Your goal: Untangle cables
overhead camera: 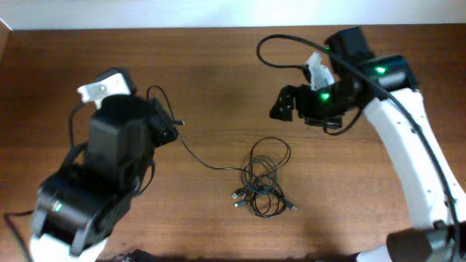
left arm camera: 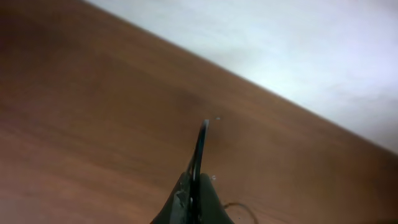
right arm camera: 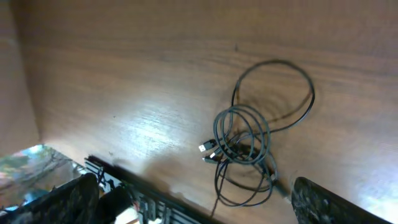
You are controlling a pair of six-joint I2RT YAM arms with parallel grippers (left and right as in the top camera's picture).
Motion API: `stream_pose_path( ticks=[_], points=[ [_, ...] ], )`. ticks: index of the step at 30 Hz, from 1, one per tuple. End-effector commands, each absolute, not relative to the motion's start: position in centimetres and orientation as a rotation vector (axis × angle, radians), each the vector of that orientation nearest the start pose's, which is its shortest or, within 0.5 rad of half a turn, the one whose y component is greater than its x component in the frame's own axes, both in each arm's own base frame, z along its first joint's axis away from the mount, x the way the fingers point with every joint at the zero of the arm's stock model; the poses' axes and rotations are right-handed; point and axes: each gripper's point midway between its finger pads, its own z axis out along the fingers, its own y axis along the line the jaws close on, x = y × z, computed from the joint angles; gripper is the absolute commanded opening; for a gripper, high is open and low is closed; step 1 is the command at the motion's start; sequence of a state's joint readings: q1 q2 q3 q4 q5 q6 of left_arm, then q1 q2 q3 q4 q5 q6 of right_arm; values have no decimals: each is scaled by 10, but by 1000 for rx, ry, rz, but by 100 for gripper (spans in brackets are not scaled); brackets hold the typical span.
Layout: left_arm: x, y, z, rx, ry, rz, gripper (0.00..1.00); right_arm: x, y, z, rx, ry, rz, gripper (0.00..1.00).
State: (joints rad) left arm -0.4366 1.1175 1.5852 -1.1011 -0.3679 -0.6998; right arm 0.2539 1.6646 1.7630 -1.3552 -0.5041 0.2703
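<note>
While the left gripper (overhead camera: pixel 170 126) is pinched together on one strand drawn towards the left edge, the cables (overhead camera: pixel 266 182) mostly lie knotted (plugs bunched) near the middle of the robot-side edge; the right gripper (overhead camera: pixel 285 104) hangs spread wide, empty, so untangling looks barely begun

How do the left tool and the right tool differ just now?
The left tool has its fingers pressed together; the right tool has its fingers spread wide. One strand from the cables runs toward the left tool, while the right tool touches none of them. Both are black and sit over the wooden table.
</note>
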Motion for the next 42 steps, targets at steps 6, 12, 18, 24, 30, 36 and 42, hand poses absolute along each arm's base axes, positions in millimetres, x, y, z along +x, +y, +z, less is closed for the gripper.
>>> stream_pose_path(
  ticks=[6,12,18,24,30,36,42],
  points=[
    [306,-65,351,-502,2200,-208,0,259,218,265,-929,2647,831,98],
    [301,-30,333,-657,2285,-285,0,247,230,236,-1085,2683,648,99],
    [297,-36,330,-623,2323,-326,0,235,255,158,-1019,2733,919,97],
    [297,-36,328,-626,2327,-319,0,226,254,147,-1033,2765,924,60],
    [296,-32,324,-640,2342,-284,1,208,249,144,-1035,2851,923,18],
    [293,-31,314,-652,2384,-258,3,221,261,169,-881,2845,948,4],
    [288,-30,293,-674,2490,-208,89,258,283,354,-709,2448,1045,4]
  ],
)
